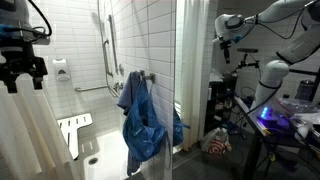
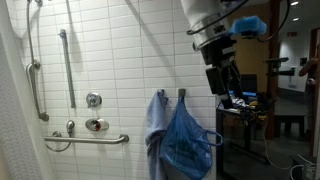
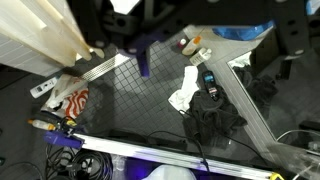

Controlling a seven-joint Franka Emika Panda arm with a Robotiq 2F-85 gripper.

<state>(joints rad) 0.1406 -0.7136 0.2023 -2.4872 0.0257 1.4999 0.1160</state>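
My gripper (image 2: 222,80) hangs high in the air on the white arm, fingers pointing down, open, with nothing between them. It is above and to the side of two things on wall hooks: a pale blue towel (image 2: 157,125) and a darker blue plastic bag (image 2: 187,145). In an exterior view the gripper (image 1: 227,45) is up in front of the wall mirror, apart from the blue things (image 1: 140,115). In the wrist view the dark fingers (image 3: 120,25) show at the top edge, and far below lie a black cloth (image 3: 212,115) and a white cloth (image 3: 185,95).
White tiled shower wall with grab bars (image 2: 88,139) and a valve (image 2: 93,100). A mirror on the wall beside the shower reflects the room. A shower seat (image 1: 75,130) and a curtain (image 1: 25,130) are at one side. A red-and-white bag (image 3: 70,100) and cables (image 3: 90,165) lie on the floor.
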